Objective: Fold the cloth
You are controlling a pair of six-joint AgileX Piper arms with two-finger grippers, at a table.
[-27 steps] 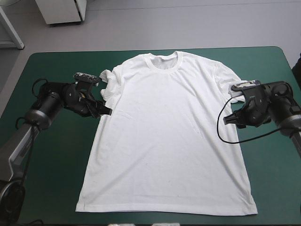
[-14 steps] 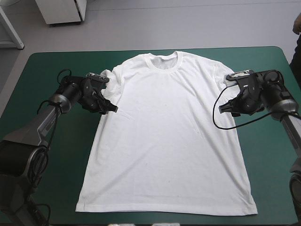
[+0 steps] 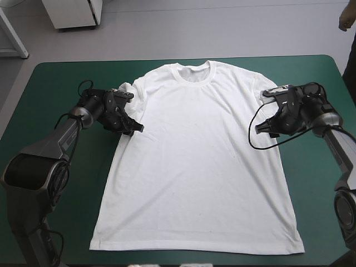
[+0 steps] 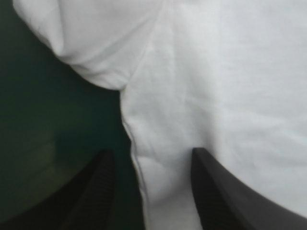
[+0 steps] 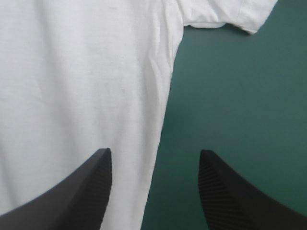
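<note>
T-shirt (image 3: 194,161) flat, centre frame; no fold made. Left gripper (image 3: 137,128), left of centre, fingers spread astride the side edge. Right gripper (image 3: 260,128) likewise spread. All folding remains.

- T-shirt (image 3: 194,167), high view, upper left of the frame: left sleeve bunched and partly covered by the left hand (image 3: 138,128); its outline cannot be made out.
- T-shirt, high view, right of centre: right sleeve mostly hidden under the right hand (image 3: 260,128).
- Both hands, high view: finger gap too small to tell.
- Left wrist view: cloth blurred; only armpit and side edge show, the remainder cut off.
- Right wrist view: sleeve end cut off.
- Desk (image 3: 311,194), high view, bottom of the frame: near edge cut off; lower left corner hidden behind the left arm.
</note>
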